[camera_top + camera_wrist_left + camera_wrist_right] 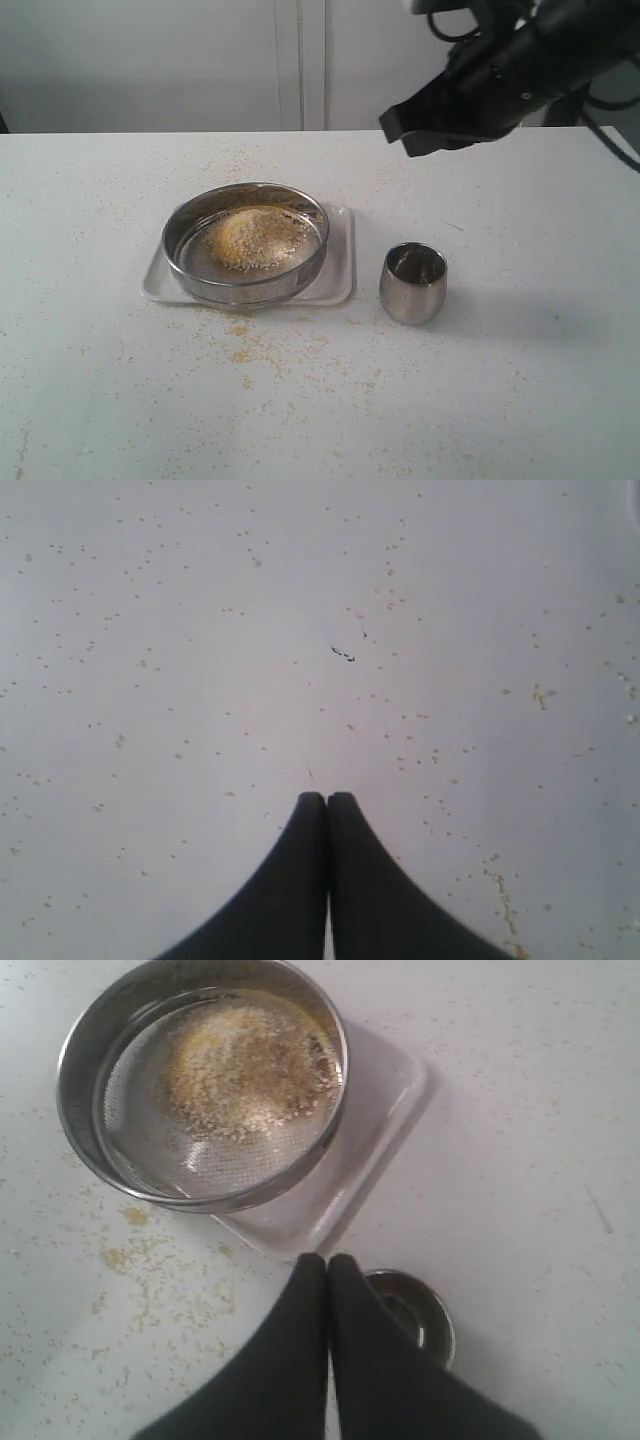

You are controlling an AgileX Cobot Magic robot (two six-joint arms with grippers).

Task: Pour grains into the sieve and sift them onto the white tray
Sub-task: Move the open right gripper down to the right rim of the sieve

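Observation:
The round steel sieve [246, 243] [200, 1080] rests on the white tray [340, 268] [385, 1100]. A heap of yellow and whitish grains [253, 236] [245, 1065] lies on its mesh. My right gripper [400, 130] [326, 1260] hangs high above the table behind the steel cup, shut with nothing between its fingers. My left gripper [326, 798] is shut and empty over bare tabletop; it does not show in the exterior view.
A small rounded steel cup [413, 282] [420, 1315] stands upright right of the tray. Loose grains [255, 345] are scattered on the white table in front of the tray and in the left wrist view.

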